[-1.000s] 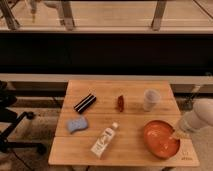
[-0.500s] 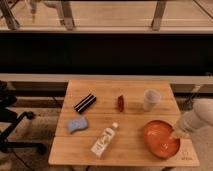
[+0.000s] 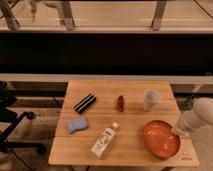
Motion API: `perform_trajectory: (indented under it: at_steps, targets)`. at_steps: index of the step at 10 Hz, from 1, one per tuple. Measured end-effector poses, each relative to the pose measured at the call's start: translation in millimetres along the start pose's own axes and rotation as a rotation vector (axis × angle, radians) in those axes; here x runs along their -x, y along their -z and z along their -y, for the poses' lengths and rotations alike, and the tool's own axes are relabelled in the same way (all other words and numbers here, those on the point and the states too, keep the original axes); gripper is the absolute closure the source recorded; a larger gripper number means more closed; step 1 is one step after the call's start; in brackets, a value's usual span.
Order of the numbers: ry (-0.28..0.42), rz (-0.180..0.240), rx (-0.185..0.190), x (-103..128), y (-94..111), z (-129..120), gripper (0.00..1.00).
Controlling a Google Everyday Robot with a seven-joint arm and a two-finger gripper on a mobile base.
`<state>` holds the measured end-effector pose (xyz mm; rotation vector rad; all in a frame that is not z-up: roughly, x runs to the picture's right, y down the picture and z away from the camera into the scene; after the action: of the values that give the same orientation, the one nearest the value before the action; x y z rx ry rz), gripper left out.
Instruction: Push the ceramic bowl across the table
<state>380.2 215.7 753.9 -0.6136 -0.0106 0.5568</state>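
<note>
The ceramic bowl (image 3: 161,138), wide, shallow and glossy orange-red, sits near the front right corner of the light wooden table (image 3: 125,125). My arm, a pale rounded limb, comes in from the right edge of the camera view. The gripper (image 3: 178,132) at its end hangs down at the bowl's right rim, over or touching it; I cannot tell which. The bowl stands flat on the planks.
A translucent whitish cup (image 3: 150,99) stands behind the bowl. A small red-brown item (image 3: 120,103), a black striped item (image 3: 85,103), a blue sponge (image 3: 77,125) and a white bottle (image 3: 104,140) lie to the left. An office chair (image 3: 10,120) stands beside the table's left edge.
</note>
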Motion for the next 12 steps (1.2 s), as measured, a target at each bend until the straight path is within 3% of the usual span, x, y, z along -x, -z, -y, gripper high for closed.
perform_trajectory:
  at_steps: [4,12]
  targets:
    - [-0.005,0.01,0.004,3.4,-1.9,-1.6,0.84]
    - [-0.013,0.026,0.01,10.3,-5.5,-4.0,0.81]
